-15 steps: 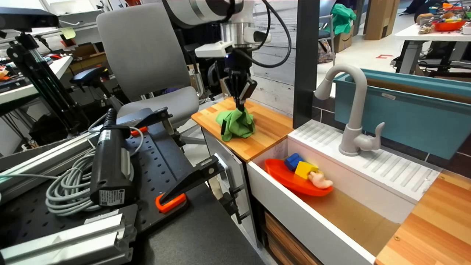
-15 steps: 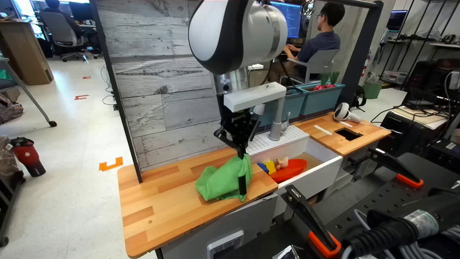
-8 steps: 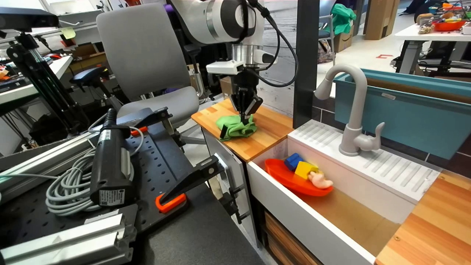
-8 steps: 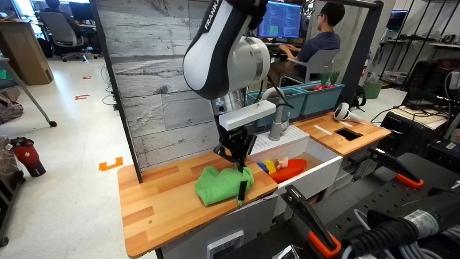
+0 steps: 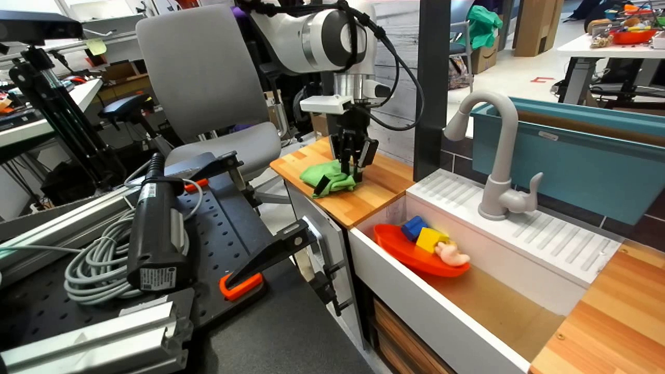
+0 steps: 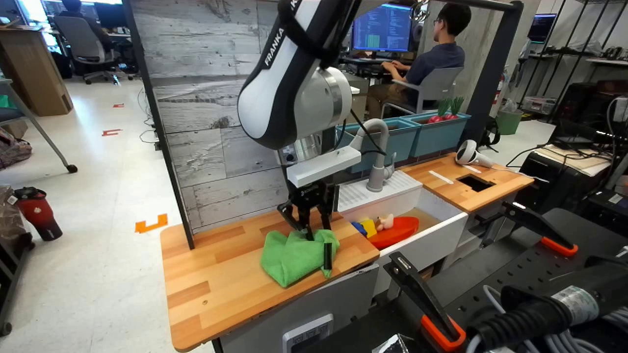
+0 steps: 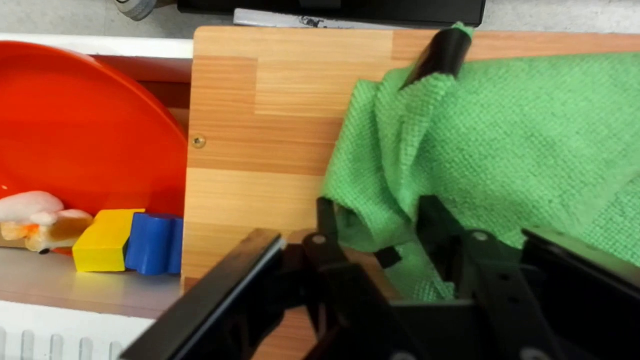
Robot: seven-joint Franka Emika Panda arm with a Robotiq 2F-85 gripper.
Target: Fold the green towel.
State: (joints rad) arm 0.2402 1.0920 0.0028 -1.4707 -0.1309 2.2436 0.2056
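The green towel [image 5: 319, 175] lies bunched and partly folded on the wooden counter near the sink. It shows in the other exterior view [image 6: 289, 260] as a low, creased heap. In the wrist view the towel [image 7: 520, 145] fills the right side, with a curled edge at the jaws. A black strip [image 7: 445, 52] sits on a towel corner near the counter's front edge. My gripper [image 7: 377, 202] points down with its fingers apart; the curled towel edge lies between them, not pinched. In both exterior views the gripper [image 5: 351, 172] [image 6: 318, 233] is at the towel's sink-side end, fingertips low by the cloth.
The sink [image 5: 441, 306] adjoins the counter [image 6: 211, 279]. It holds a red dish [image 5: 400, 254] with a blue block [image 5: 414, 227], a yellow block [image 5: 431, 239] and a pale toy [image 5: 451, 254]. A faucet [image 5: 501, 150] rises behind it. A plank wall [image 6: 211, 147] backs the counter.
One second ago my gripper was shut on the towel and held part of it raised. It has moved down, the towel has settled lower, and the fingers have opened.
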